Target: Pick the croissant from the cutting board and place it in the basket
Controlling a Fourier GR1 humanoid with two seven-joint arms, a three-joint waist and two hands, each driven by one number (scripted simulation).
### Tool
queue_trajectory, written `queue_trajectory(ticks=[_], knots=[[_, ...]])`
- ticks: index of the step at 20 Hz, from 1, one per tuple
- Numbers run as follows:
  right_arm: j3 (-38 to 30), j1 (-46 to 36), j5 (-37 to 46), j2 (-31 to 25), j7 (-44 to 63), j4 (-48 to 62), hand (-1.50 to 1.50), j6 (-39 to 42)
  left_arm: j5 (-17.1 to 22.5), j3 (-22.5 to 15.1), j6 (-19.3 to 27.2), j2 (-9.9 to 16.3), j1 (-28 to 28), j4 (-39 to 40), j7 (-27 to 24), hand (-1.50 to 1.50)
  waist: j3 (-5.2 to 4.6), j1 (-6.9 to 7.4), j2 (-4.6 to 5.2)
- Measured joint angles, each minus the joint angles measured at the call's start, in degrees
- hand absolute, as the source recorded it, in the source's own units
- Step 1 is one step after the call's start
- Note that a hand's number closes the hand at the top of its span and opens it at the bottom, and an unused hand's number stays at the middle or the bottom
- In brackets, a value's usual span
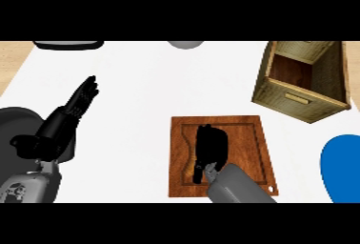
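Note:
The wooden cutting board lies at the centre front of the white counter. My right hand is stretched out over the board's left half, fingers bent and curled downward. A sliver of the croissant shows at the hand's left edge; the hand covers the rest. The wicker basket stands at the back right, tilted, its dark brown inside showing and nothing visible in it. My left hand rests open at the left, fingers straight and pointing up toward the back.
A blue rounded object sits at the right edge, close to the board. A grey object and a black one lie along the back edge. The wooden floor shows at the far left.

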Motion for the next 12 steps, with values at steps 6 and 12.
queue_trajectory(ticks=[6, 12], knots=[[-1.77, -1.59, 0.19, -1.51, -5.07, -3.81, 1.5, 3.29, -1.1, 0.33, 0.23, -0.84, -0.35, 1.57, -1.29, 0.0, 0.15, -0.23, 0.43], [-5.68, -2.04, -0.52, -3.46, -8.57, -12.37, 1.5, 5.71, -1.3, 0.78, -0.13, -1.05, -0.42, 1.13, -0.75, 0.0, 0.22, -0.36, 0.66]])
